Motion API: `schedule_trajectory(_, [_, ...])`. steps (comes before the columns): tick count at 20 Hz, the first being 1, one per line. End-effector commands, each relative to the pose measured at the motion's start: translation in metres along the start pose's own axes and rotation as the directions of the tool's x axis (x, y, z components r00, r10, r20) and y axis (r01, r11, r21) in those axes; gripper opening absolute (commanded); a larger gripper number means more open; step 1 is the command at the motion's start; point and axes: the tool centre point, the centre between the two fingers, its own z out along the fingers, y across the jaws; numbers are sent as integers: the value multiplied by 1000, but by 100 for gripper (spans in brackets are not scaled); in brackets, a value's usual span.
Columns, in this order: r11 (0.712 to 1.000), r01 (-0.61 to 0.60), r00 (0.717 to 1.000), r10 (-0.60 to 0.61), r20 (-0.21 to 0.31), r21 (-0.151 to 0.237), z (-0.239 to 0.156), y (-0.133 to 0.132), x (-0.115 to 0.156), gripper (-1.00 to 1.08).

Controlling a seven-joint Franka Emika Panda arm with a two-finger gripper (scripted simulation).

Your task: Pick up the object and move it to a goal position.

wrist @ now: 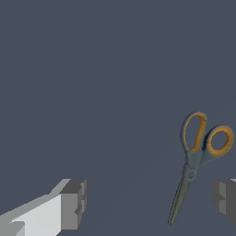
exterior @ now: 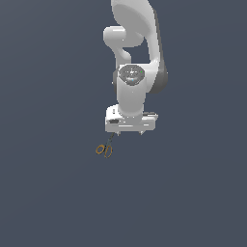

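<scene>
The object, a small pair of scissors (exterior: 104, 148) with two orange loop handles and short dark grey blades, lies flat on the dark surface. In the exterior view it sits just below and toward the left of my white gripper (exterior: 130, 132), its blades pointing up toward the hand. In the wrist view the scissors (wrist: 196, 159) lie closer to one grey fingertip (wrist: 225, 200) than to the other (wrist: 73, 203). The gripper (wrist: 150, 203) is open with a wide gap, holding nothing, and hovers apart from the scissors.
The white arm (exterior: 137, 62) rises behind the hand. Plain dark grey-blue ground (exterior: 48, 193) spreads on every side, with no other objects or edges showing.
</scene>
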Motion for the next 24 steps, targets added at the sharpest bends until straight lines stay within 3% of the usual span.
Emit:
schedule_trajectory(1, [1000, 0, 1000, 0, 0, 0, 0, 0, 0, 100])
schedule_trajectory(9, [999, -50, 999, 50, -7, -3, -16, 28, 2, 100])
schedule_trajectory(17, [998, -61, 998, 61, -7, -2, -14, 29, 1, 100])
schedule_trajectory(24, [988, -153, 988, 153, -10, 0, 7, 41, -4, 100])
